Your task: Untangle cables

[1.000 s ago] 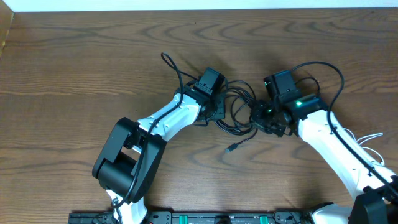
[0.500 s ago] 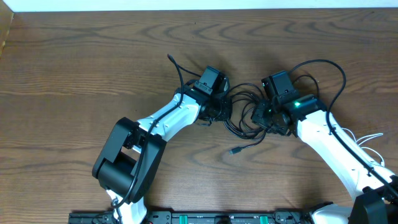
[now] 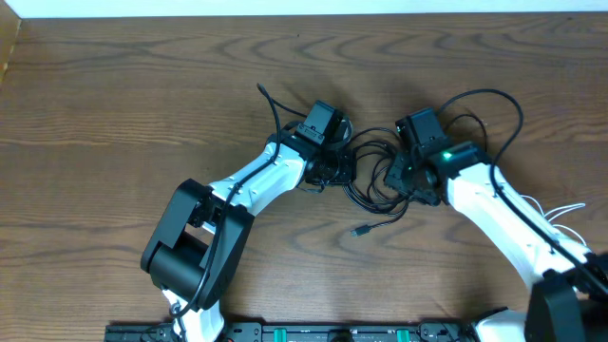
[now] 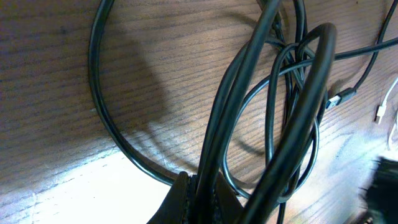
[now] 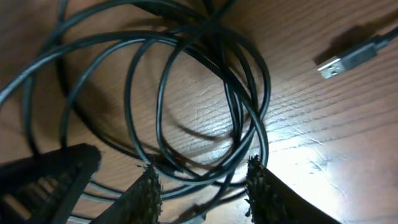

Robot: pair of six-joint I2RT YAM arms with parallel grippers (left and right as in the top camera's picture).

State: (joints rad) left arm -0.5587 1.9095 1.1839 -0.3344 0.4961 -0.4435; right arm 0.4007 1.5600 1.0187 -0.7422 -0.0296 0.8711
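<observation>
Resting on the brown wooden table, the tangle of thin black cables is lying as a bunch of overlapping loops between the two arms. The left gripper is sitting at the left edge of the tangle. In the left wrist view the left gripper is pinching several black strands tightly between its closed fingers, and those strands are rising away from it into the crossing loops of the tangle. The right gripper is sitting at the right edge of the tangle. In the right wrist view the right gripper is standing with its jaws partly apart, the two ridged fingers straddling the nearest curves of the tangle without squeezing them. Whether a strand is touching a finger cannot be told. One black tail is trailing out of the tangle on the side facing the arms' bases and is ending in a silver-tipped USB plug, which is lying flat on the wood a little apart from the loops. A thin white cable is lying well apart from the tangle, beyond the right arm.
</observation>
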